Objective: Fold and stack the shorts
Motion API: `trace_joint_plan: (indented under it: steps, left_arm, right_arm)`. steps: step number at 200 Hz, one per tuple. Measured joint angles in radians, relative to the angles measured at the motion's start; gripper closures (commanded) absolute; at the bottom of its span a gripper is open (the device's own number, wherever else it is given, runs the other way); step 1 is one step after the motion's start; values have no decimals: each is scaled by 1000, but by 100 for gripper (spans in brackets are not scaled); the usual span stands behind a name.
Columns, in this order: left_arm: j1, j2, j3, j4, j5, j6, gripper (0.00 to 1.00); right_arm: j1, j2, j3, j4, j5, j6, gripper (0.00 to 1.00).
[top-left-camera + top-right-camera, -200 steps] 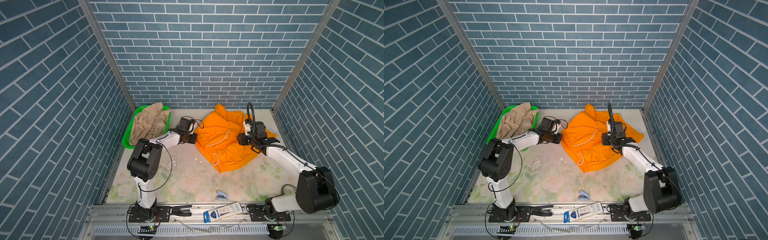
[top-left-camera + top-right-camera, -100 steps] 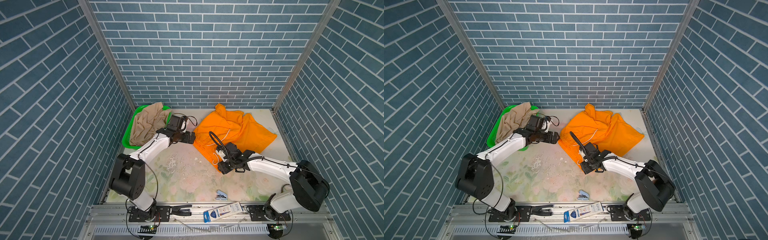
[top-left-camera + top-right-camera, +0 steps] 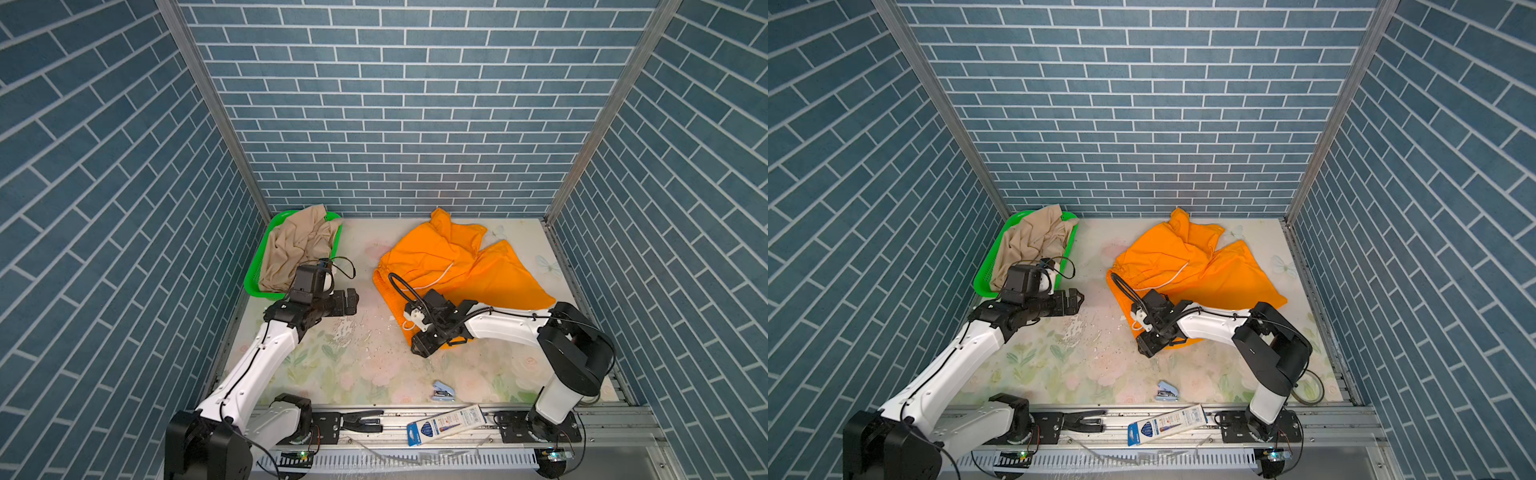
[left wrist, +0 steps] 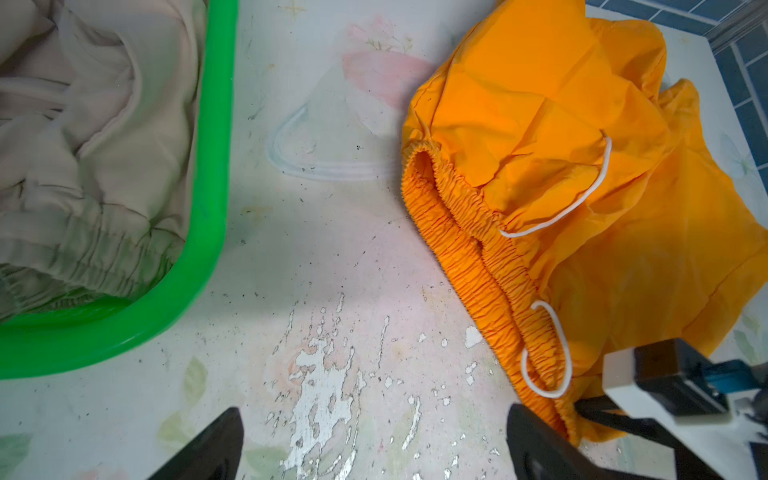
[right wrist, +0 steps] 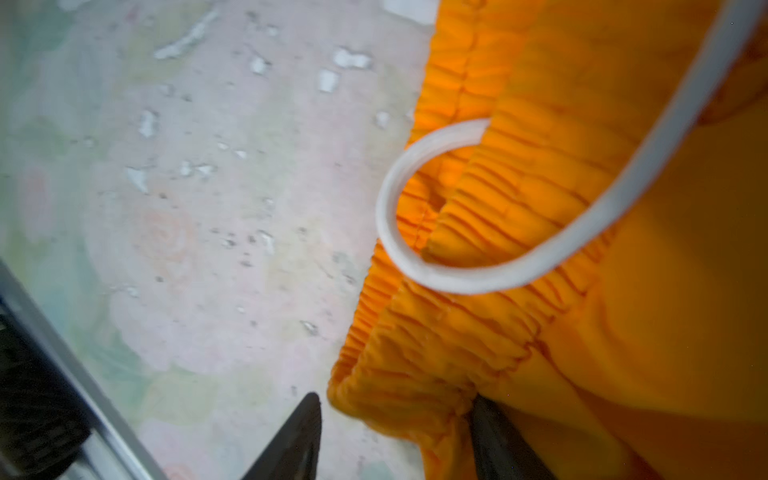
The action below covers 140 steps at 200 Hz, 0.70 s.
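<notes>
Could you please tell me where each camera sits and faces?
Top views: high in front, facing down over the table; shows left arm, right arm.
Left wrist: low over the table, facing green basket and orange shorts; left gripper open.
Right wrist: close on the waistband corner inside the right gripper.
Shared: all show the white drawstring.

Back left: crumpled beige cloth shorts (image 3: 297,245) in the green perforated plastic basket (image 3: 254,286), on the floral-covered table (image 3: 365,374).
Right of centre: orange cloth shorts with white drawstring (image 3: 478,266), on the table.
Between them: left hand (image 3: 352,301), touching neither.
Orange shorts' near waistband corner: right hand (image 3: 422,348) astride it.
</notes>
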<state>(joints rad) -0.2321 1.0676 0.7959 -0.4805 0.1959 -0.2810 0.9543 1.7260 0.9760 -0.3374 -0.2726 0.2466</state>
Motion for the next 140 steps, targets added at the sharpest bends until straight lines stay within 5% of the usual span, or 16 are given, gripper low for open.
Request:
trace_joint_plan:
  steps: [39, 71, 106, 140]
  left_arm:
    - [27, 11, 0, -2, 10, -18, 0]
    - [34, 15, 0, -25, 33, -42, 0]
    - [30, 0, -106, 69, 143, -120, 0]
    - [-54, 13, -222, 125, 175, -185, 0]
  right_arm:
    - [66, 71, 128, 69, -140, 12, 42]
    - [31, 24, 217, 83, -147, 9, 42]
    - [-170, -46, 296, 2, -38, -37, 39]
    - [-489, 3, 389, -45, 87, -99, 33]
